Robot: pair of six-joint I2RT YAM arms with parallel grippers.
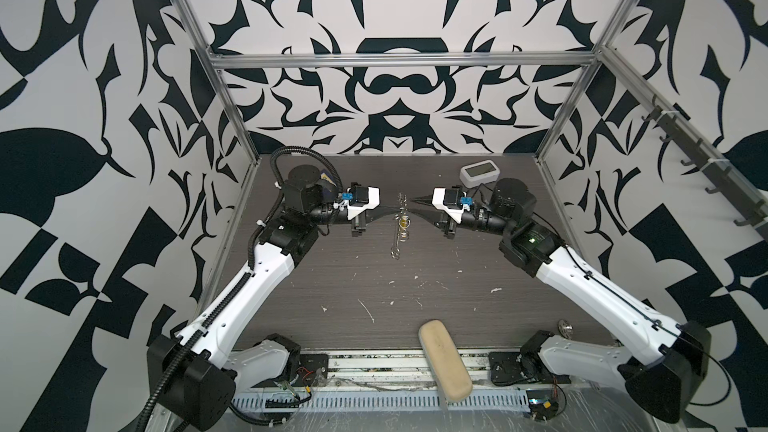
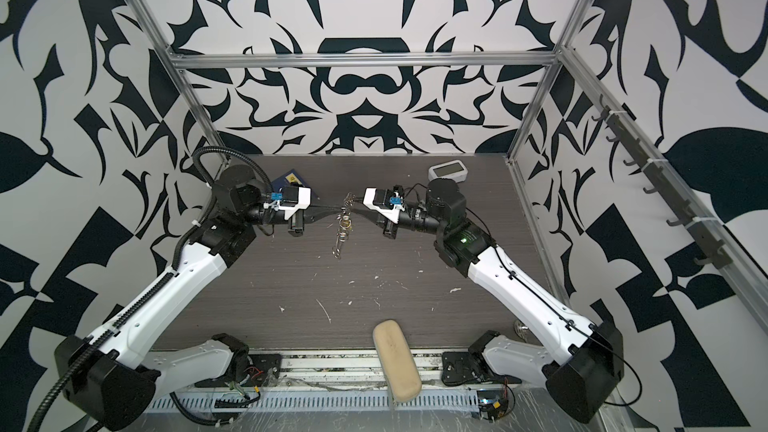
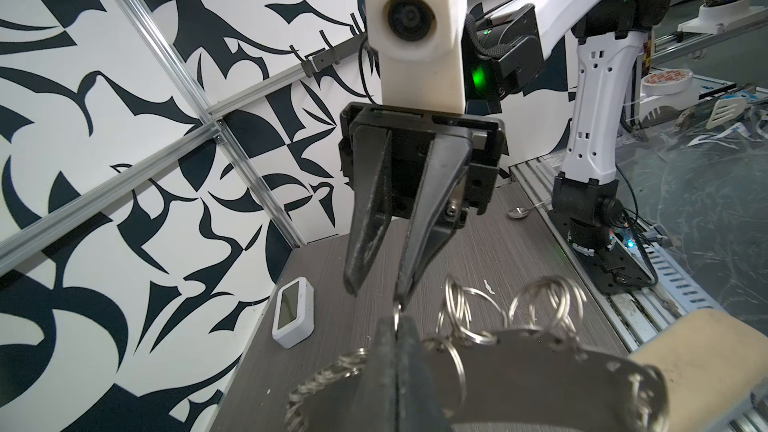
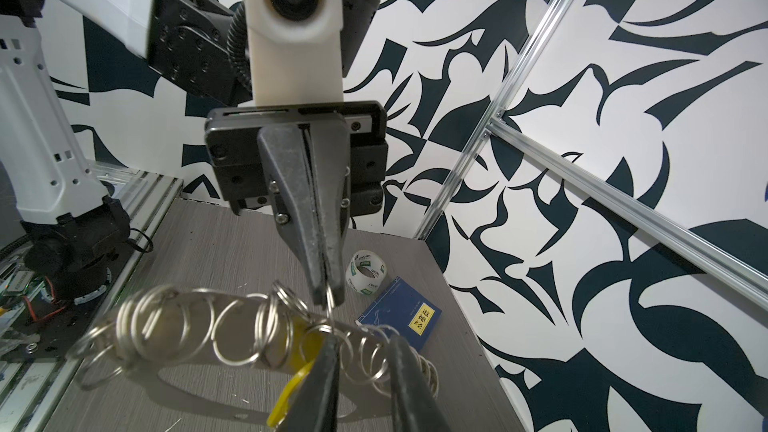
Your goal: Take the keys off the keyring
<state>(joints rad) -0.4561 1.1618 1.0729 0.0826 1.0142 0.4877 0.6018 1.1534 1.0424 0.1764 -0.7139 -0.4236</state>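
Right wrist view, up close: the left gripper (image 4: 327,299) has its fingers pinched tight on one thin silver ring of the keyring (image 4: 232,330). The whole cluster hangs in the air above the desk (image 4: 216,243), with its shadow lying underneath. A brass-yellow key (image 4: 289,394) dangles among the rings, right against the right arm's near finger.

Over to the left wrist view: the right gripper (image 3: 376,292) shows its fingers narrowly parted, with desk visible between the tips. One tip touches a ring, but I can't tell whether it has any hold.

In both top views the two arms meet nose to nose mid-desk, the keyring strung between them. A tape roll (image 4: 365,274) and a blue book (image 4: 399,313) sit behind the left arm, and a white clock (image 3: 293,311) sits near the back wall.
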